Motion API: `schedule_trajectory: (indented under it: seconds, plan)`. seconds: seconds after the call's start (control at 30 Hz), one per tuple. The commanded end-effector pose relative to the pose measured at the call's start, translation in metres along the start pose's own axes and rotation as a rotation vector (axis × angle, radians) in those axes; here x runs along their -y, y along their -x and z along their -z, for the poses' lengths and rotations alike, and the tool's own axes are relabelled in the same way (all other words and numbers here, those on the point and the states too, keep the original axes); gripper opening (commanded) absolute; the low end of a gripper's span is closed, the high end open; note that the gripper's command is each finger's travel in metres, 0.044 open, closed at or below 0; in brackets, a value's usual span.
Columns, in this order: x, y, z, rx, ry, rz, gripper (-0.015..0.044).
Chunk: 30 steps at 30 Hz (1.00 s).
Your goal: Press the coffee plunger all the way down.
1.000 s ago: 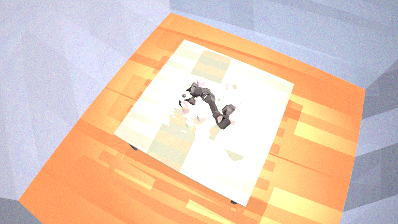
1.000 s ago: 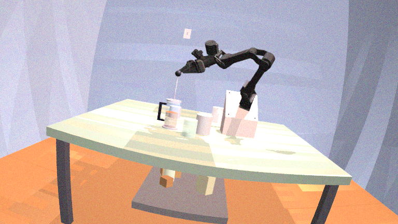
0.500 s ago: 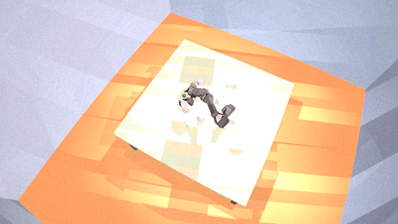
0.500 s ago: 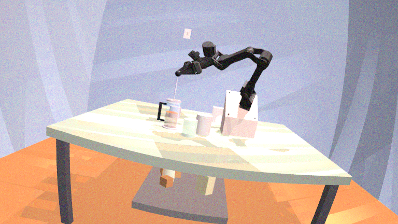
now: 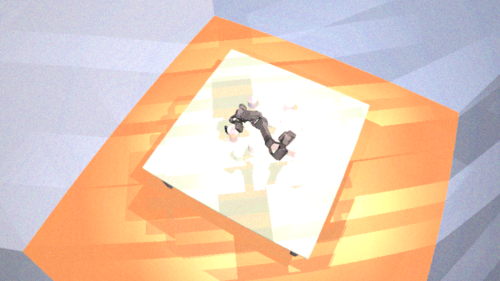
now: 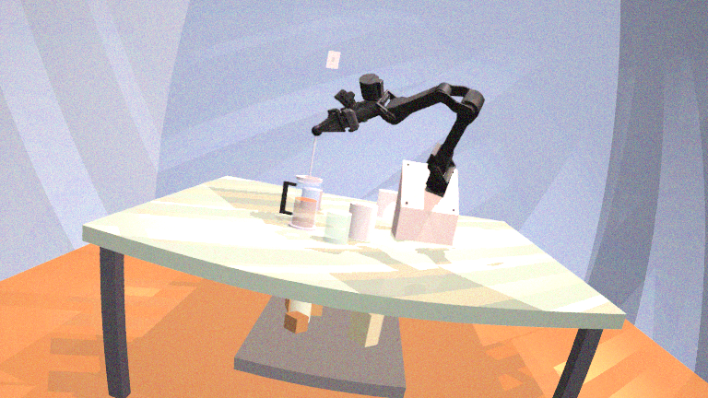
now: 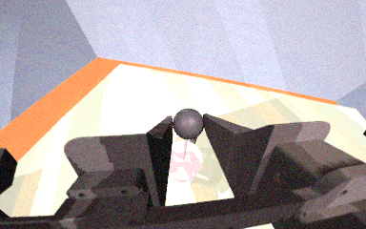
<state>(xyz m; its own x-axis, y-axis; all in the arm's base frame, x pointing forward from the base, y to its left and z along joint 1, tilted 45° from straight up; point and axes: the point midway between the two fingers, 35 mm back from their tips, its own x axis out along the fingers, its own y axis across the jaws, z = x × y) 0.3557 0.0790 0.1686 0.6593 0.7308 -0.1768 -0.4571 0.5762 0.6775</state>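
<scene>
Now I have the jaws narrowed onto the small dark round plunger knob (image 7: 188, 123), a finger touching each side of it, high above the clear glass coffee press (image 6: 305, 204) with its black handle on the pale green worktop (image 6: 218, 247). Its thin pale rod (image 6: 312, 156) runs straight down from the grip into the lid, so my push, I judge, must follow that vertical line to avoid tipping it.
</scene>
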Motion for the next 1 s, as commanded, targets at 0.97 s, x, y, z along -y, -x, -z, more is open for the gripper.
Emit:
schedule_trajectory:
  seconds: [0.97]
  plan:
    - [0.005,-0.029,0.032,0.001,0.001,0.005,0.0127]
